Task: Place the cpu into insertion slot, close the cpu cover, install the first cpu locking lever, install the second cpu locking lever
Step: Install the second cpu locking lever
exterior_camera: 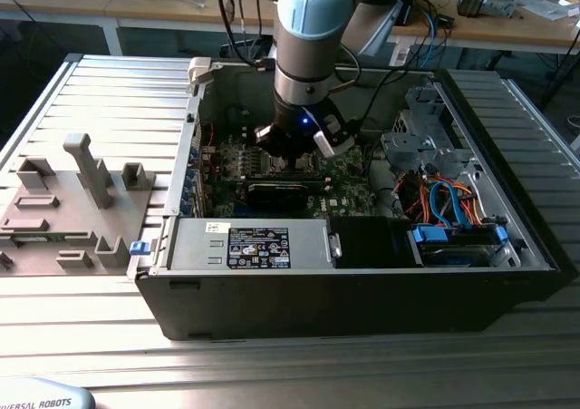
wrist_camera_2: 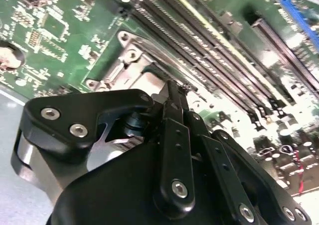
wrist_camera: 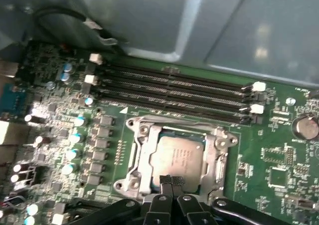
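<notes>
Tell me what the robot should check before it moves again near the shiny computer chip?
1. The cpu lies flat in its socket, square to the frame: ok.
2. The cpu cover is down around the chip: ok, as far as the first wrist view shows.
3. The gripper is at the socket's edge with its fingertips close together: ok; whether they pinch a lever: cannot tell.
4. Both locking levers hooked down: cannot tell.
5. The arm is down inside the open computer case, over the green board: ok.
6. The memory slots beside the socket are not touched: ok.
</notes>
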Motion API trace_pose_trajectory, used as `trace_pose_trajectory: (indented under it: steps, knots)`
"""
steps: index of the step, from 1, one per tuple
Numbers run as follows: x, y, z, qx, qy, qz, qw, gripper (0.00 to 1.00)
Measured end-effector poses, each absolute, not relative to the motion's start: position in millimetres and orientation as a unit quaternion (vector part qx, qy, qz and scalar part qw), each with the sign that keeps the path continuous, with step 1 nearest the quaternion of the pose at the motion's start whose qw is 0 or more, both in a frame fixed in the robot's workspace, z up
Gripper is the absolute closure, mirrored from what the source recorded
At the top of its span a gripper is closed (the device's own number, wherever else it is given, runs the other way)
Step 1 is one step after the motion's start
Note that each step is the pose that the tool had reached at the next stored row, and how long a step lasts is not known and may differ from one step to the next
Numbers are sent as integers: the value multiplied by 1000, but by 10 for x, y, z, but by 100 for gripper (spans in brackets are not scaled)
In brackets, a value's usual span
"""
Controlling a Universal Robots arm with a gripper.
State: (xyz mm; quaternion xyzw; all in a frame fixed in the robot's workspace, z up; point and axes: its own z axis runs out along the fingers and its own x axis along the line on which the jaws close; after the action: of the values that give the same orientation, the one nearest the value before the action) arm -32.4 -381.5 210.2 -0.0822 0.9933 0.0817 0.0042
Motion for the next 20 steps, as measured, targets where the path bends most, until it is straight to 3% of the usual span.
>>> trace_pose_trajectory:
  steps: [8,12,20]
  knots:
    - [-256,-3640,2108,-83,996,46,1,89]
    - [-186,-3501,2110,-82,996,15,-3,89]
    - [-162,-3316,2142,-82,997,-12,-6,89]
